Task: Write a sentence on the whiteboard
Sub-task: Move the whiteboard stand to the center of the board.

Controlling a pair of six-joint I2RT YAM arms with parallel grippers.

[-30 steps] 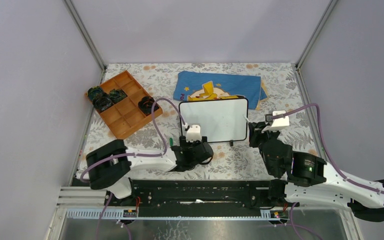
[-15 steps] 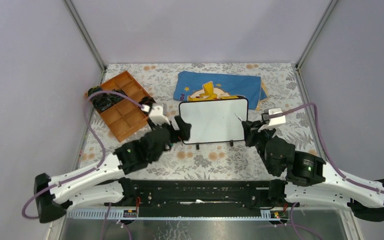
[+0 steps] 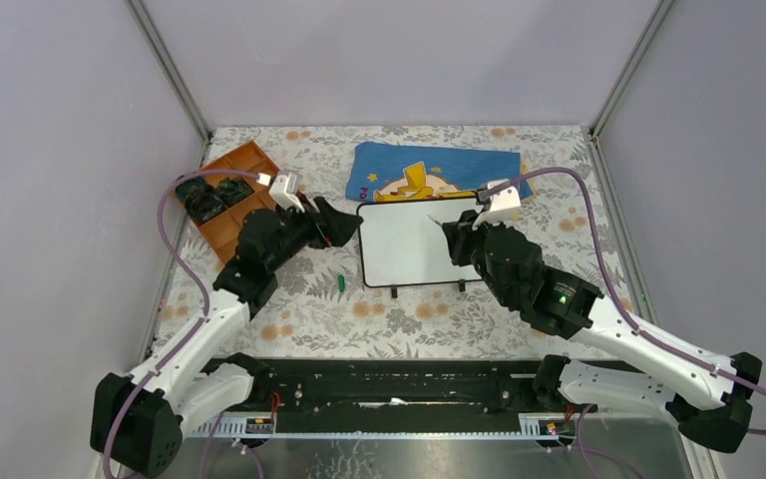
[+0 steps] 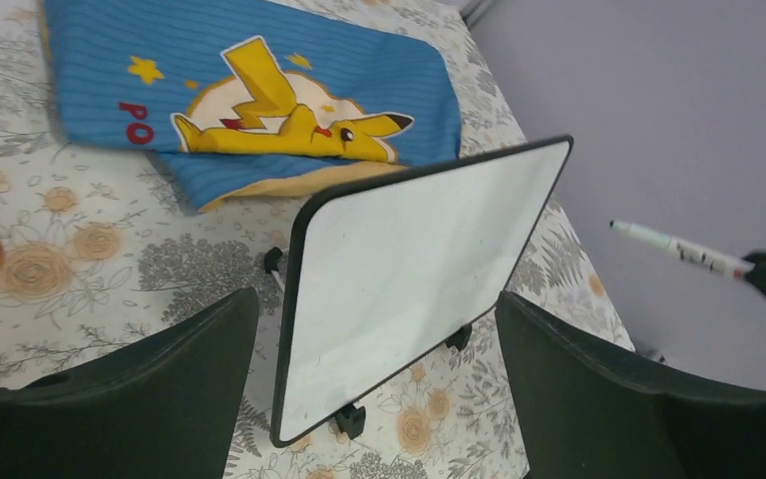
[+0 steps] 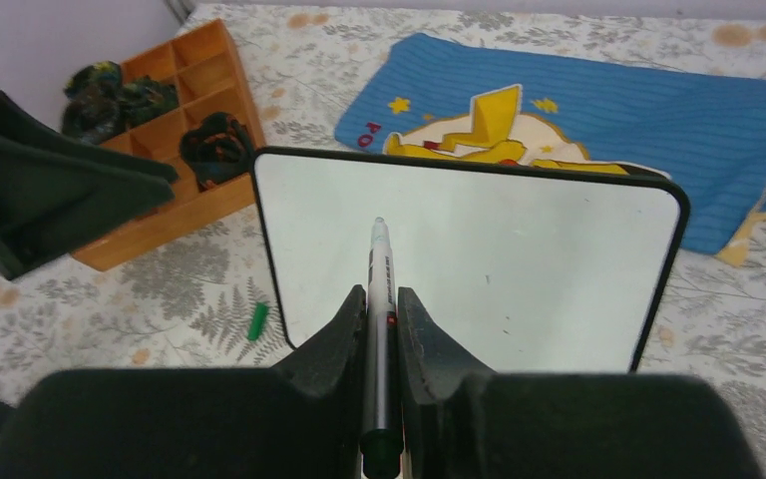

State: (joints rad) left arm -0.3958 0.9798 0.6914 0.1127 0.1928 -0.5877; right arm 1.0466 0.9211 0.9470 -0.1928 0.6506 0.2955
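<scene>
My left gripper [image 3: 337, 225] stands wide open beside the whiteboard's [image 3: 424, 243] left edge, not touching. My right gripper [image 5: 379, 297] clamps the marker [image 5: 379, 249], tip toward the blank board, which stands mid-table with the blue cloth [image 3: 439, 168] just behind.

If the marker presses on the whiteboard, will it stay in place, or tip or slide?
It may slide or tip: the whiteboard rests on small feet. It looks thin and stiff, so it is probably light. The open left gripper beside its edge could steady it.

Whiteboard [image 3: 411, 246] between left tool [image 3: 342, 226] and right tool [image 3: 453, 239], blue cloth [image 3: 459, 166] behind.
</scene>
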